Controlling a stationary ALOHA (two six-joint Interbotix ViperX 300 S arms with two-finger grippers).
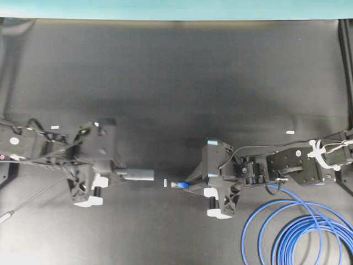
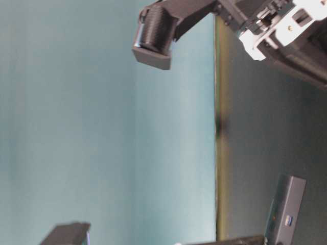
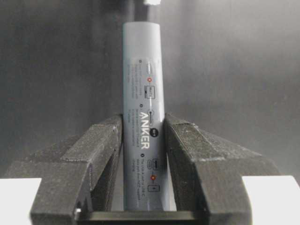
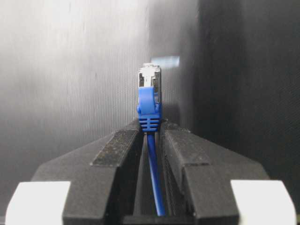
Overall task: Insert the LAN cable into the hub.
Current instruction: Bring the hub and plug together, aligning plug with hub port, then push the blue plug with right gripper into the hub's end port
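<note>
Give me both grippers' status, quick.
Left gripper: closed on the hub.
Right gripper: closed on the blue cable behind its plug.

Overhead looks straight down on the table [image 1: 176,72]; the low view sits sideways, close; wrist cameras face out between their fingers [image 3: 98,154].

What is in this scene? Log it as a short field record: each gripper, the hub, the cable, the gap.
left gripper: shut on the hub, which sticks out toward the other arm
right gripper: shut on the LAN cable just behind its plug
plug: clear tip out past the fingers, aimed at the hub's end
gap: plug and hub apart, not yet mated
spare cable: blue loops on the black table
</note>
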